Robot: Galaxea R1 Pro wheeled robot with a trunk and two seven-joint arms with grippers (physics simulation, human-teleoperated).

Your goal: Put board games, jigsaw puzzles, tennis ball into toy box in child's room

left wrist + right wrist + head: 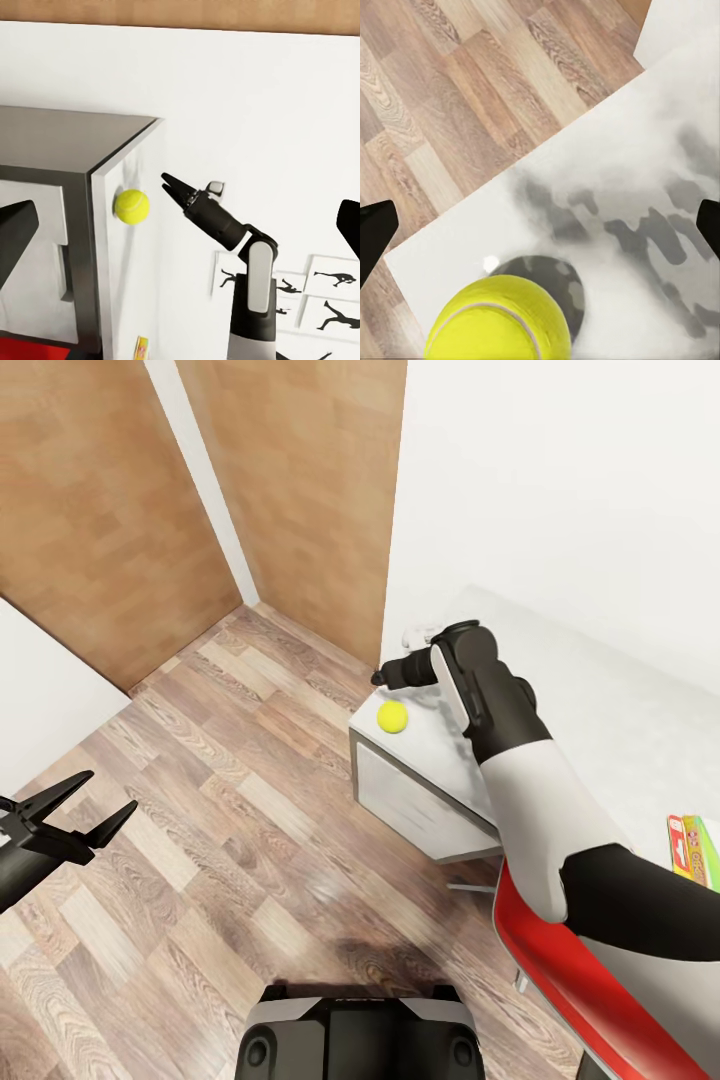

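The ball (392,717) lies near the corner of the white surface (430,745), close to its edge, just below the right gripper (380,678), whose jaws stand wide and hold nothing. It looks light, fuzzy and apt to roll, so pinch it across its middle. The right wrist view shows its seam; the head view shows the left gripper (85,800) open and empty over the floor (200,860).
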